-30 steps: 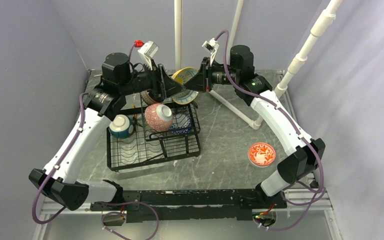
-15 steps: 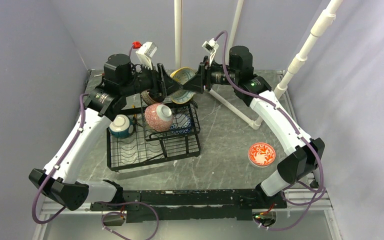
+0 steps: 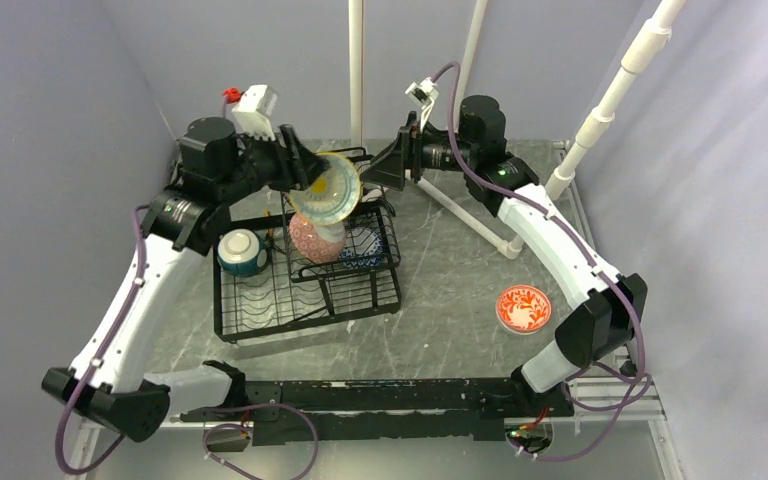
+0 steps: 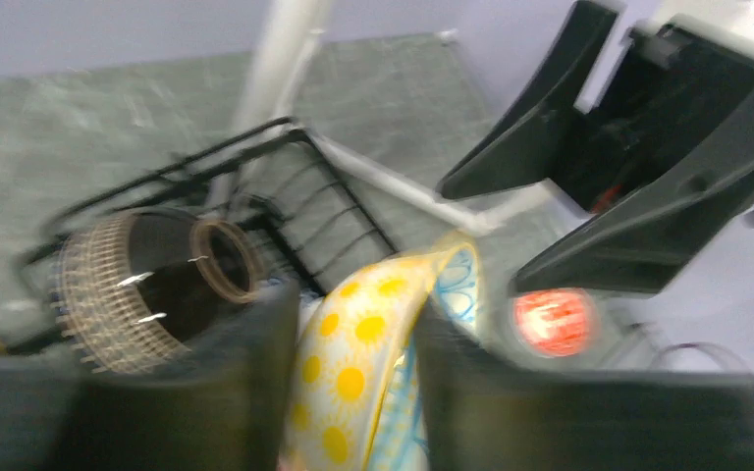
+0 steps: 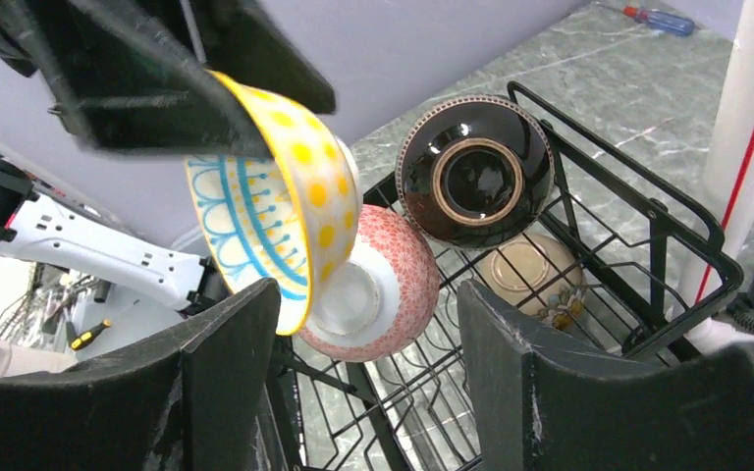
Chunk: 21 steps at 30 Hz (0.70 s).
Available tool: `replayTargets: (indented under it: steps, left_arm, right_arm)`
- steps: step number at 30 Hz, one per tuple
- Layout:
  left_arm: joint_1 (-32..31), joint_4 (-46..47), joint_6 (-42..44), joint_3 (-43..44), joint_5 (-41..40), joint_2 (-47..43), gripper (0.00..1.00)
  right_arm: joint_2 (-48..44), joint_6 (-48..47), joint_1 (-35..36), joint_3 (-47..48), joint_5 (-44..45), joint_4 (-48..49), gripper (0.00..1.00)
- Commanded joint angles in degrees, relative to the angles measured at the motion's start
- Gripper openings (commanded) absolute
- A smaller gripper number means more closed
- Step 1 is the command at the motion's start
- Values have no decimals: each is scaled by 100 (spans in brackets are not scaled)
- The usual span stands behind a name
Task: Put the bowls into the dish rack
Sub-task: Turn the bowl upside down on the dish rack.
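My left gripper (image 3: 312, 182) is shut on the rim of a yellow dotted bowl (image 3: 327, 192), holding it tilted on edge above the back of the dish rack (image 3: 260, 322). In the left wrist view the bowl (image 4: 363, 358) sits pinched between the two blurred fingers. My right gripper (image 3: 372, 176) stands open just right of it, with nothing between its fingers (image 5: 226, 373). In the rack lie a pink-red bowl (image 5: 393, 280), a brown striped bowl (image 5: 473, 169), a beige bowl (image 5: 532, 280), a teal bowl (image 3: 242, 252) and a blue-white dish (image 3: 365, 245).
A red patterned bowl (image 3: 523, 308) sits alone on the table at the right. White pipes (image 3: 475, 222) cross the table behind the rack and rise at the back. Walls close in on both sides.
The right gripper has opened and let go of the yellow bowl. The left gripper has closed on it and swung it left and nearer, over the rack.
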Motion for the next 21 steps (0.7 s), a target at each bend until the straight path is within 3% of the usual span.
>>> replayTargets:
  steps: [1,13,18,21]
  left_arm:
    - [78,148,245,-27,-555,-626,3]
    - [102,100,321,-368,-653,-646,3]
    - [82,203,467,-360,-1064,-466,3]
    - [-32,572,475,-424,-1219,-444,3]
  right_arm:
    - [-109,213,-19,-81,-202,557,72]
    - [138,798,26,-123,-675,1133,78]
    - [-76,840,127,-171,-347,1176,90]
    - [-14,715,301,79,159,547,92]
